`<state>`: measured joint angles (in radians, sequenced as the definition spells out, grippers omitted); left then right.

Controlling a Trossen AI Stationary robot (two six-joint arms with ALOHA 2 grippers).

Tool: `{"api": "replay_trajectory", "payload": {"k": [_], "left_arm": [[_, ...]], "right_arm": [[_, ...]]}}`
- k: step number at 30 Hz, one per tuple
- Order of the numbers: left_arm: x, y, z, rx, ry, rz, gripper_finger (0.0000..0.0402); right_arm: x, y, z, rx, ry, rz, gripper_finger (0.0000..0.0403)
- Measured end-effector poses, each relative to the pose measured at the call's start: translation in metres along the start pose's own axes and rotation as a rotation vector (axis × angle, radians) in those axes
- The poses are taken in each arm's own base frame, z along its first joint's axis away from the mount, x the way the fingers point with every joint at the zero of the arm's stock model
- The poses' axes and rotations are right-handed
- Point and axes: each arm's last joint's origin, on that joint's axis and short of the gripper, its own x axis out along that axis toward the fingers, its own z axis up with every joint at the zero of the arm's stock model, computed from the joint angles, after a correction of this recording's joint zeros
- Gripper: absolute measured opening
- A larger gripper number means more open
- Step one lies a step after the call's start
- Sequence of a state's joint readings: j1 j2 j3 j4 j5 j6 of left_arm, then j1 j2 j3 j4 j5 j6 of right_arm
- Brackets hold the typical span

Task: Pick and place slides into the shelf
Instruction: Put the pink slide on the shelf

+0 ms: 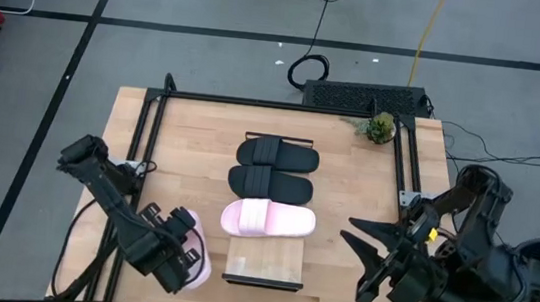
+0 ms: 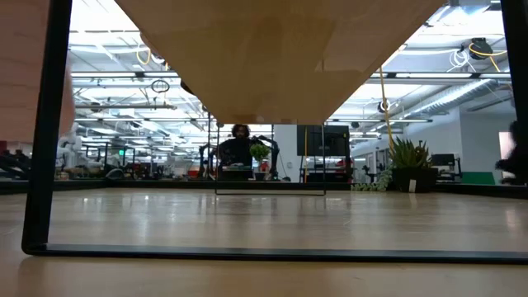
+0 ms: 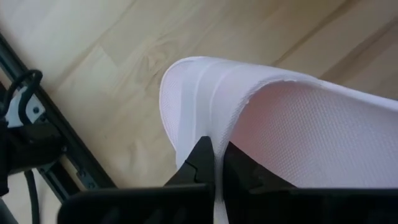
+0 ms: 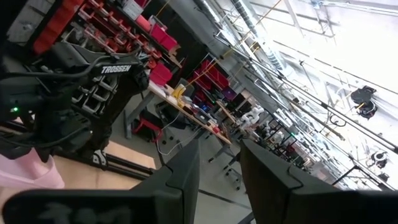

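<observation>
The shelf [image 1: 264, 261] is a pale board down the middle of the table; the low view looks up at its underside [image 2: 264, 58]. Two black slides [image 1: 278, 155] [image 1: 271, 183] and one pink slide [image 1: 268, 218] lie side by side on its top. My left gripper [image 1: 186, 251] hovers left of the shelf's near end, shut on the second pink slide [image 1: 198, 262]. My right gripper [image 1: 362, 249] waits open over the table's right near part, touching nothing. My left gripper pinches the pink slide's wide strap at its edge [image 3: 211, 127]. One finger [image 3: 200, 163] lies on the smooth outer face and the other [image 3: 239, 168] on the textured inner face. Bare table shows beyond the slide; whether any part rests on it I cannot tell.
A black metal frame [image 1: 147, 128] runs along the table's left, far and right sides. A small potted plant [image 1: 380, 128] stands at the far right corner, with a black box [image 1: 364, 97] behind it. Bare wood lies on both sides of the shelf. A person [image 2: 239, 147] sits far behind.
</observation>
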<state>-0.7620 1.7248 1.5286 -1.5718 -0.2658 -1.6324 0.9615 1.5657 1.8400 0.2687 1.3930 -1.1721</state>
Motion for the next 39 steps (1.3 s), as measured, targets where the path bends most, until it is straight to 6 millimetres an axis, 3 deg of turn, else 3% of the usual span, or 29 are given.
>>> {"api": "replay_trajectory", "payload": {"k": [14, 23, 32, 39], "left_arm": [[-0.036, 0.001, 0.034, 0.042, -0.022, -0.15, 0.0], [-0.042, 0.005, 0.046, 0.095, -0.036, -0.177, 0.0], [-0.043, 0.005, 0.041, 0.157, -0.02, -0.182, 0.0], [-0.047, 0.004, 0.016, 0.162, 0.014, -0.195, 0.0]], "right_arm": [[0.0, -0.001, -0.002, -0.064, 0.003, 0.007, 0.0107], [0.0, 0.0, -0.002, -0.073, 0.004, 0.009, 0.0107], [0.004, 0.001, -0.005, -0.047, 0.039, -0.011, 0.0107], [0.029, 0.016, -0.022, -0.075, 0.119, -0.069, 0.0107]]}}
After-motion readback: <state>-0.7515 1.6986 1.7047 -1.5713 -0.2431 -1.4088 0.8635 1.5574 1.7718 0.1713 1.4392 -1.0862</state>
